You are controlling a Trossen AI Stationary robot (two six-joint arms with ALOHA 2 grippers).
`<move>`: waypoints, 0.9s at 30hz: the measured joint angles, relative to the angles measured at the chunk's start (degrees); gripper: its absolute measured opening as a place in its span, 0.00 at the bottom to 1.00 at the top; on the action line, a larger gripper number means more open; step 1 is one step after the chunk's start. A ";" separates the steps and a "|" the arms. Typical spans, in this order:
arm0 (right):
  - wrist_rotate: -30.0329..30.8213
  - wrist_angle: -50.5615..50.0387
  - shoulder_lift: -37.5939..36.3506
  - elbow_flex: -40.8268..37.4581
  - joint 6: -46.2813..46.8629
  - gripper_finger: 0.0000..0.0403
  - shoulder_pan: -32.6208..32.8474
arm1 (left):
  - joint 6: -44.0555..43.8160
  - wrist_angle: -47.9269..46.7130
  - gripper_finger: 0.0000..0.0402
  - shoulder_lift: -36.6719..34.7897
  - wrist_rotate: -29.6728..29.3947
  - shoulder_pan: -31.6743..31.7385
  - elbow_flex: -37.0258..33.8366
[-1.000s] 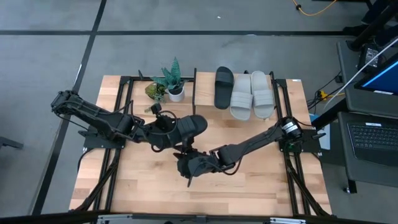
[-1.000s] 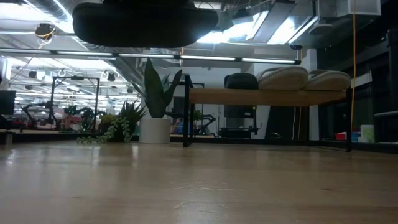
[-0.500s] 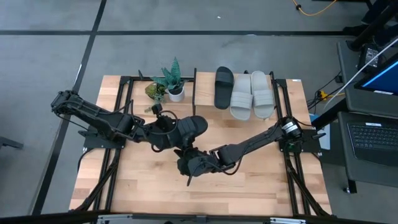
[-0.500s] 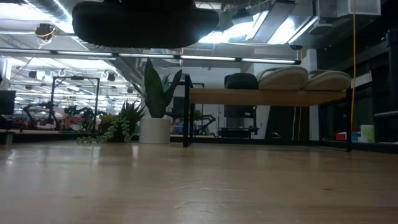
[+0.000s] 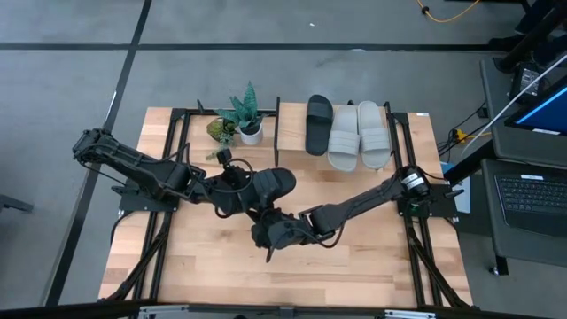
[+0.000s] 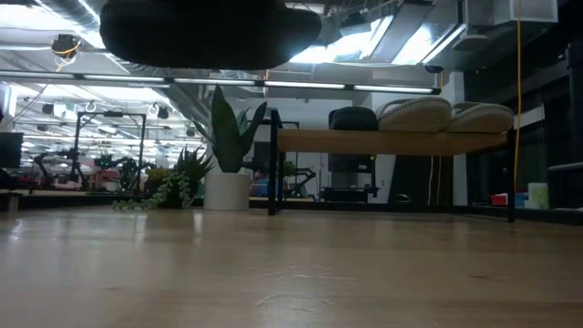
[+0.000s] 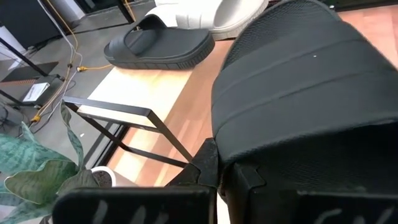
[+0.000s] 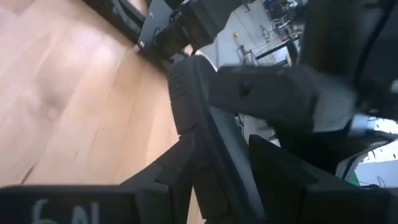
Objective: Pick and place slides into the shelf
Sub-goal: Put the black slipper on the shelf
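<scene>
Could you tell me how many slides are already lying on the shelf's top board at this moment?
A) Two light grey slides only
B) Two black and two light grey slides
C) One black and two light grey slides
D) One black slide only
C: the high view shows one black slide and two light grey slides side by side on the shelf, while the second black slide is held above the table by the left gripper.

- The held slide (image 5: 270, 182) was black, with a bumpy dotted pattern up close.
- On the shelf (image 5: 403, 124), one slide (image 5: 319, 123) was black and two slides (image 5: 359, 135) were light grey.
- The shelf top was light wood.
- The table (image 5: 204, 257) was pale striped wood.
- The plant (image 5: 242, 111) was green, in a white pot.
</scene>
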 joint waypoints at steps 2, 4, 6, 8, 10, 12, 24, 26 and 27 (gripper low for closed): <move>-0.28 -1.47 0.00 0.00 0.36 0.38 -0.48 | 0.00 -0.04 0.00 0.00 0.33 -0.08 0.00; -0.47 -2.99 0.00 0.00 1.56 0.38 -0.91 | 0.02 -0.07 0.00 0.00 0.36 -0.12 0.00; -0.65 -3.46 0.00 0.00 2.30 0.38 -1.12 | 0.08 -0.07 0.00 0.00 0.34 -0.17 0.00; -0.66 -3.47 0.00 0.00 2.87 0.38 -1.16 | 0.08 -0.07 0.00 0.00 0.56 -0.17 0.00; -0.66 -3.59 0.00 0.01 3.00 0.37 -1.23 | 0.13 -0.07 0.00 0.00 0.56 -0.17 0.00; -0.64 -4.29 0.00 0.02 3.04 0.35 -1.23 | 0.13 -0.07 0.00 0.00 0.59 -0.17 0.00; -0.64 -15.18 -0.04 0.07 8.02 0.20 -1.30 | 0.33 0.17 0.00 -0.18 2.13 -0.78 0.00; -0.49 -15.64 -0.07 0.07 8.72 0.21 -1.30 | 0.62 0.28 0.00 -0.43 2.31 -0.78 0.00; -0.48 -15.84 -0.07 0.07 9.12 0.21 -1.30 | 0.91 0.30 0.00 -0.54 2.33 -0.80 0.00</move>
